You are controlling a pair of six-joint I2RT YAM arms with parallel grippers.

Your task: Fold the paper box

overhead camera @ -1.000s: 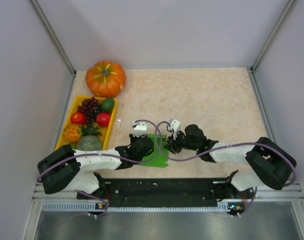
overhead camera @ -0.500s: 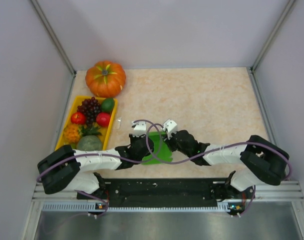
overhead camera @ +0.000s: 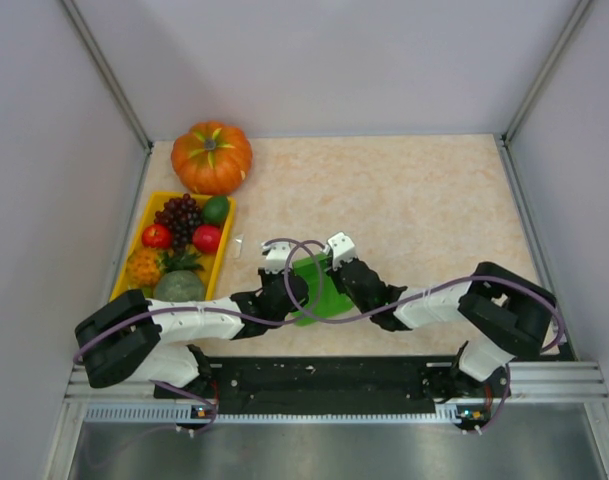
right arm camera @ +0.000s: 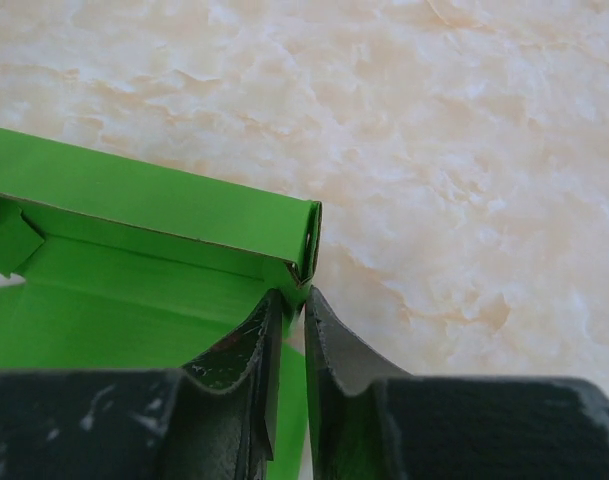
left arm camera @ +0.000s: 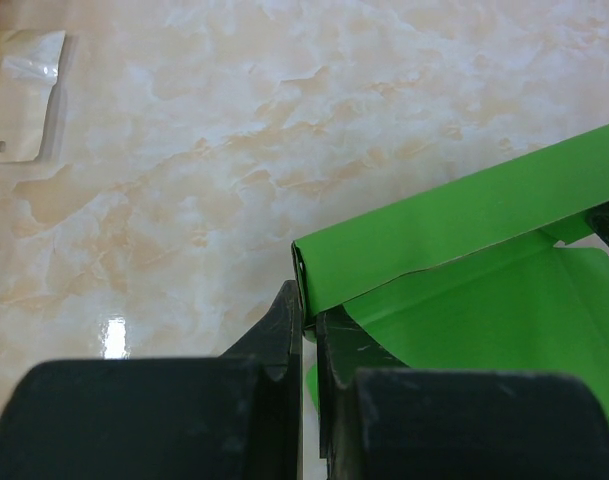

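The bright green die-cut card paper box (left arm camera: 454, 235) is rested near the front edge of the beige marbled tabletop (overhead camera: 434, 200), which is enclosed by pale grey walls (overhead camera: 334, 60). Its rolled flap is clamped at either end by the left gripper (left arm camera: 306, 318) and the right gripper (right arm camera: 292, 300).

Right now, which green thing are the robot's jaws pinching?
The paper box, the flat folded card between both arms. The round green fruit sits untouched in the yellow tray.

Paper box (overhead camera: 319, 293) right of tray (overhead camera: 222, 262); pumpkin (overhead camera: 212, 157) behind
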